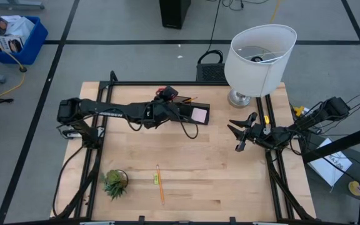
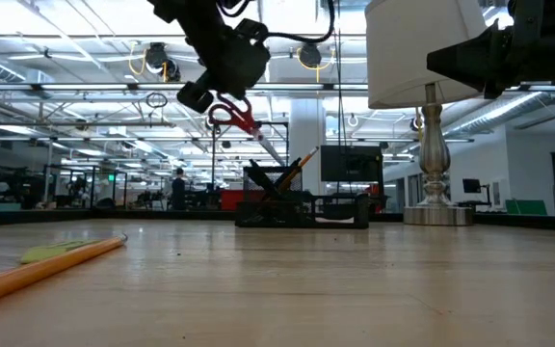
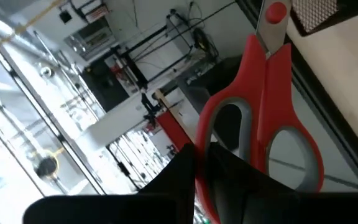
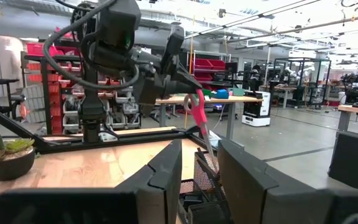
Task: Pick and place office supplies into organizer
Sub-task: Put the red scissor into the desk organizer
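Left gripper [image 2: 222,101] pinches the red scissors [image 2: 242,120] above the organizer [image 1: 191,112] at the bench's far edge; the low view shows their blades, seemingly clear of it; right gripper [image 1: 241,133] spread

Red-handled scissors [image 3: 272,124], black organizer [image 1: 189,112], white lamp [image 1: 258,56], orange pencil [image 1: 160,184].
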You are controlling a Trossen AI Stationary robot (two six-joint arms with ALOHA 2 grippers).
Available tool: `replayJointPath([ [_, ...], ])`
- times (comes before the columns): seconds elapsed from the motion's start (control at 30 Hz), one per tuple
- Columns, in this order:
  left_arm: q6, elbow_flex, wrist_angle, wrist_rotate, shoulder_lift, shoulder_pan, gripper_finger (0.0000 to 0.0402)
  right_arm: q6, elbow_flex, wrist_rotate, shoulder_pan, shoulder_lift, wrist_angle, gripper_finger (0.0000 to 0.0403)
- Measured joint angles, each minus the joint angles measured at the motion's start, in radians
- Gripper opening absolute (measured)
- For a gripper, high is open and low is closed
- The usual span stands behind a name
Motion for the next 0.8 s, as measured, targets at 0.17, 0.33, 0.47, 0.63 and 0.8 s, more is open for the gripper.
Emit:
replayJointPath([
  [0.17,0.048,0.000,-0.006,-0.047,0.052,0.010,0.0042,0.000,0.000,0.000,0.000,0.000,0.000,0.0100],
  [0.33,0.019,0.000,0.000,-0.050,0.065,0.030,0.0056,0.000,0.000,0.000,0.000,0.000,0.000,0.0100],
  [0.47,0.011,0.000,0.036,-0.050,0.065,0.033,0.0102,0.000,0.000,0.000,0.000,0.000,0.000,0.0100],
  [0.63,0.014,0.000,0.117,-0.055,0.065,0.015,0.0176,0.000,0.000,0.000,0.000,0.000,0.000,0.0100],
  [0.8,-0.047,0.000,0.167,-0.091,0.065,-0.016,0.0229,0.000,0.000,0.000,0.000,0.000,0.000,0.0100],
])
